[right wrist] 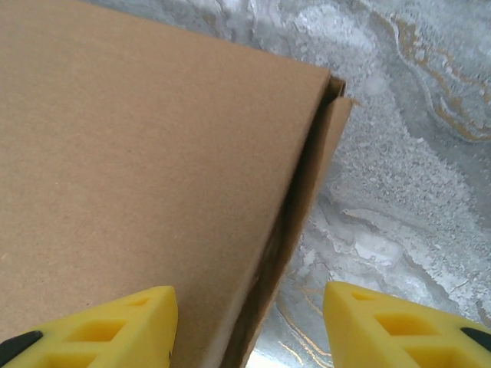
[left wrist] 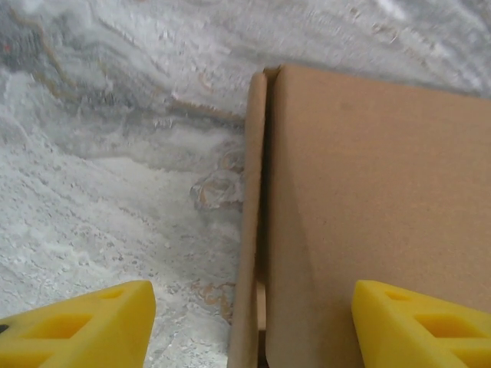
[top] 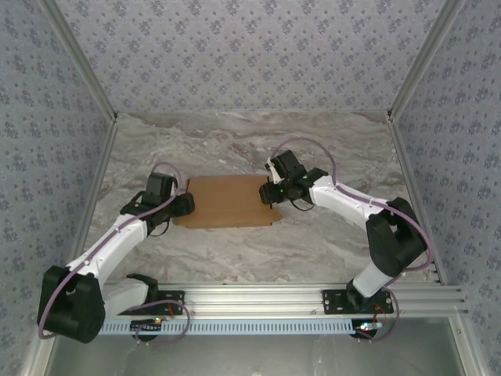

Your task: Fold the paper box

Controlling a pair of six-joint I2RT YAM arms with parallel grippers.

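Lying flat at the middle of the grey-veined marble tabletop (top: 235,137), the paper box (top: 227,201) is plain matte brown cardboard with a smooth, roughly rectangular top panel. A narrow cardboard strip runs along each side edge, parted from the panel by a dark gap. The left hand (top: 182,205) sits at the left edge and the right hand (top: 274,190) at the right edge. Both hands are released. Their yellow wedge-shaped fingers (left wrist: 92,322), with cut-out windows, stand apart, one over cardboard and one over marble, straddling the strip.

Robot lab cell; patterned walls (top: 235,47); aluminium frame (top: 258,295); marble tabletop (top: 235,251)
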